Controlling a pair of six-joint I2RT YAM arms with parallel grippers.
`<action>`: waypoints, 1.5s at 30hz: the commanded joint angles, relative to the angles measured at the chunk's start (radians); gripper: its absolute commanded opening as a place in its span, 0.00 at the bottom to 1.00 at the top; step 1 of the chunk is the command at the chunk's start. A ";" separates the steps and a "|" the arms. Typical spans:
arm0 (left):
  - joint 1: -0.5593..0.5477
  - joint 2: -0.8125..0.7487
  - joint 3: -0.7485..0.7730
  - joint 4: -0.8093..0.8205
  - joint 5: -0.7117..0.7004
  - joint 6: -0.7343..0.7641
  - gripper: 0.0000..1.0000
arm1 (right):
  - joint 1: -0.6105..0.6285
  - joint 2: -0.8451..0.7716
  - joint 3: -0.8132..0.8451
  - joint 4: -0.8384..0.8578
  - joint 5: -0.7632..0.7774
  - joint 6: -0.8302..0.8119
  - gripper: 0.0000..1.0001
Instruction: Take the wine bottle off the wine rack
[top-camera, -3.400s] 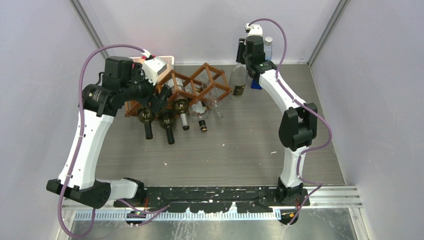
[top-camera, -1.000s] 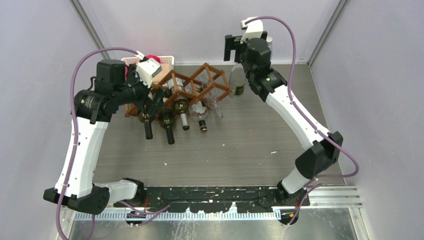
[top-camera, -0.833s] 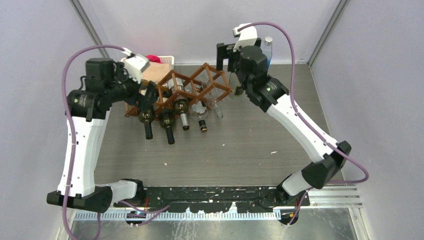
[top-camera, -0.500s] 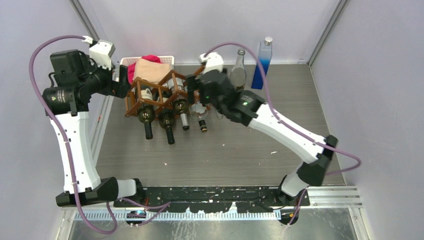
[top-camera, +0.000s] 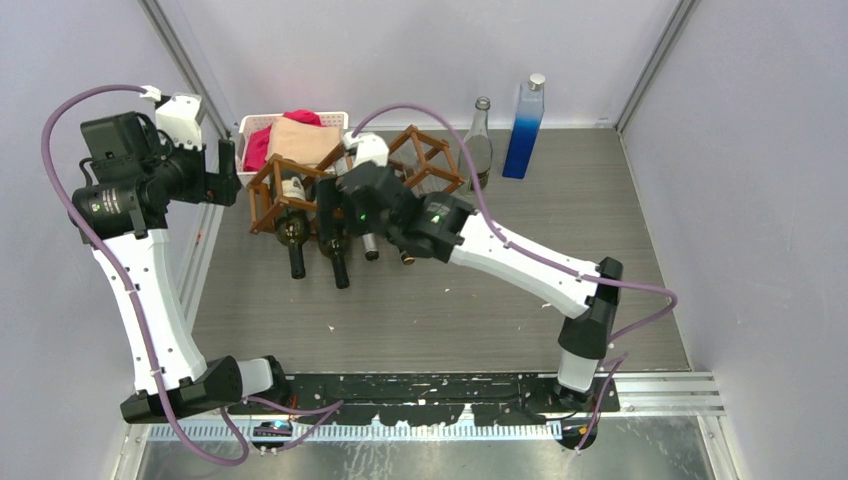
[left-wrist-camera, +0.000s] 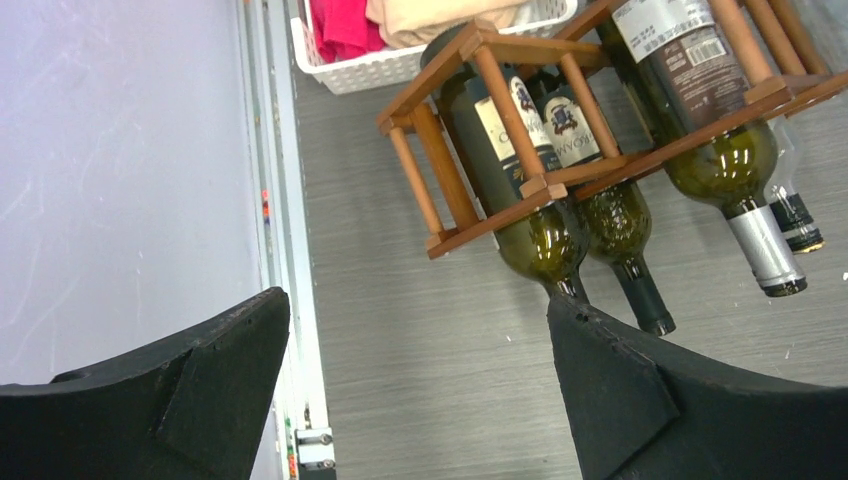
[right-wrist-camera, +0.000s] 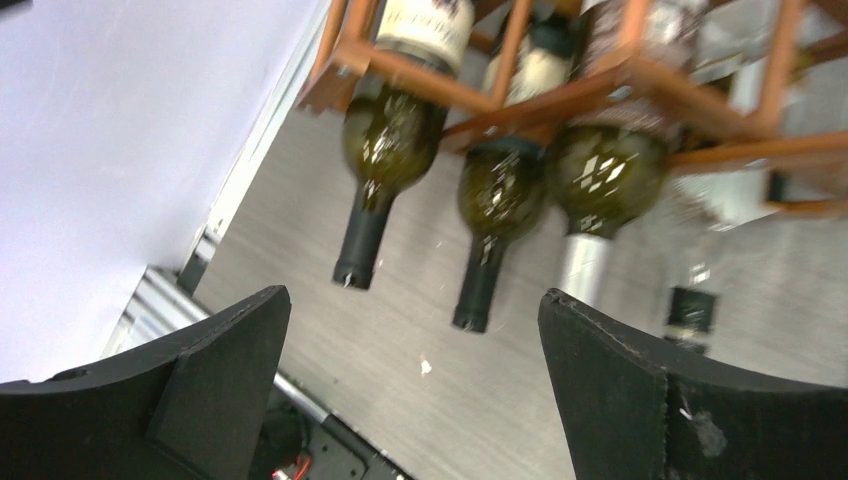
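**Both hands empty, bottles all in the rack**

Risks, as we judge them:
- The green wine bottles (right-wrist-camera: 385, 140) lie close side by side, necks pointing toward the near edge over bare desk (top-camera: 450, 300).
- A slanted pull could drag the wine rack (left-wrist-camera: 490, 218) along or work a neighbouring bottle loose.
- A grip on a smooth glass neck may slip.
- Behind the rack is a white basket (top-camera: 244, 130); to the rack's right are a clear bottle (top-camera: 479, 140) and a blue bottle (top-camera: 524, 125). A push backward or to the right could knock them.

Hands:
- The right hand (right-wrist-camera: 415, 300) hangs above the necks with its fingers spread wide, holding and touching nothing.
- The left hand (left-wrist-camera: 418, 300), farther back by the rack's left end, is equally wide and empty. We guess it is placed to steady the frame.

Every bottle sits in its cell. We cannot tell which one is meant.
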 joint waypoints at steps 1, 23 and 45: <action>0.037 -0.046 -0.051 0.021 0.036 0.018 1.00 | 0.036 0.054 0.002 0.037 -0.005 0.098 1.00; 0.039 -0.080 -0.166 0.069 0.181 0.040 1.00 | 0.037 0.391 0.180 0.125 -0.137 0.228 0.89; 0.038 -0.081 -0.162 0.041 0.210 0.085 0.99 | 0.009 0.527 0.275 0.179 -0.135 0.274 0.39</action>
